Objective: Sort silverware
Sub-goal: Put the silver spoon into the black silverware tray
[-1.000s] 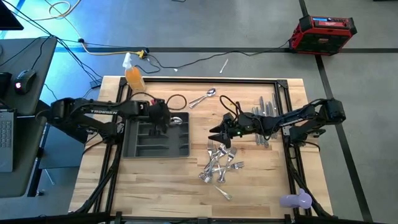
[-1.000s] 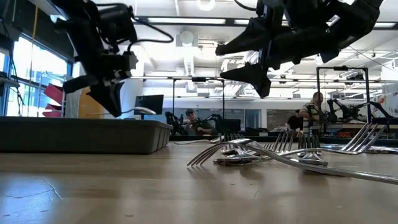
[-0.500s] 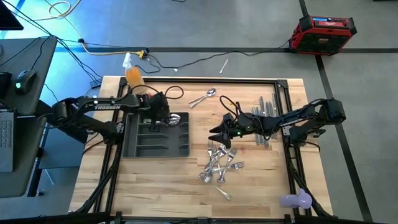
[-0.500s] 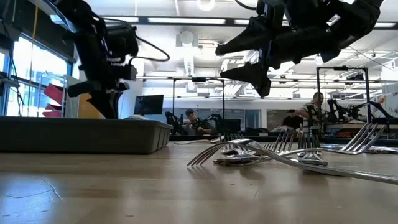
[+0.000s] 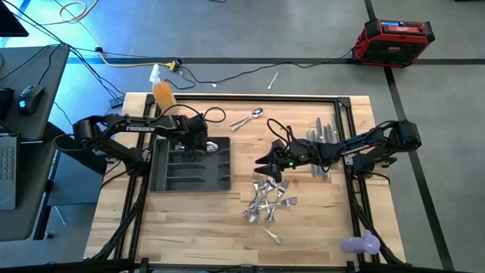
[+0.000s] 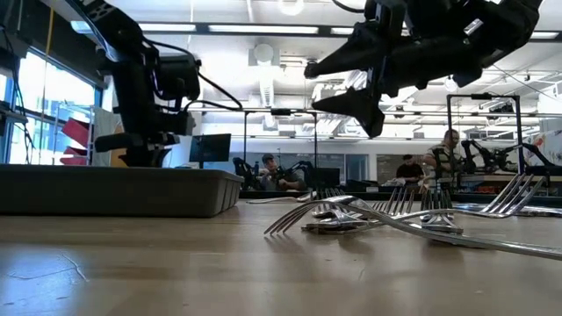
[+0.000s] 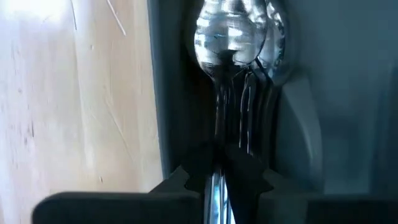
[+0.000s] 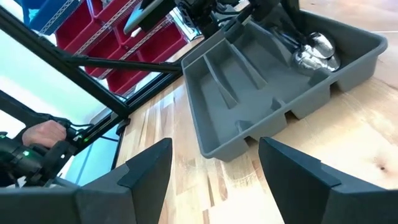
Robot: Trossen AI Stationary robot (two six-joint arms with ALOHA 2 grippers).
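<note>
The dark grey tray (image 5: pixel 173 178) lies left of the table's middle, with spoons (image 5: pixel 215 145) in its far compartment. My left gripper (image 5: pixel 198 144) reaches down into that compartment, shut on a spoon (image 7: pixel 221 74). In the low view the tray wall (image 6: pixel 114 189) hides its fingertips. My right gripper (image 5: pixel 265 162) hangs open above the table's middle, nothing between its fingers (image 8: pixel 149 168). A pile of forks (image 5: pixel 267 202) lies on the wood just nearer than it. Knives (image 5: pixel 323 138) lie under the right arm, and two spoons (image 5: pixel 248 119) near the far edge. My left gripper pinches the spoon's handle (image 7: pixel 216 185) between its two fingertips, coming from above and pointing steeply down. The handle runs on past the fingers. The spoon's bowl (image 7: pixel 219 34) rests on the other spoons in the tray's far compartment.
An orange bottle (image 5: pixel 163 92) stands at the far left corner with a black cable loop (image 5: pixel 214 121) beside it. A purple object (image 5: pixel 361 244) sits at the near right corner. Bare wood lies near the front edge. People sit in the room behind (image 6: pixel 274 171).
My left gripper has gone toward the table's far edge and down into the tray with the spoon. The spoon showed above the tray's rim in the low view a second ago; it is now down in the far compartment, behind the wall.
</note>
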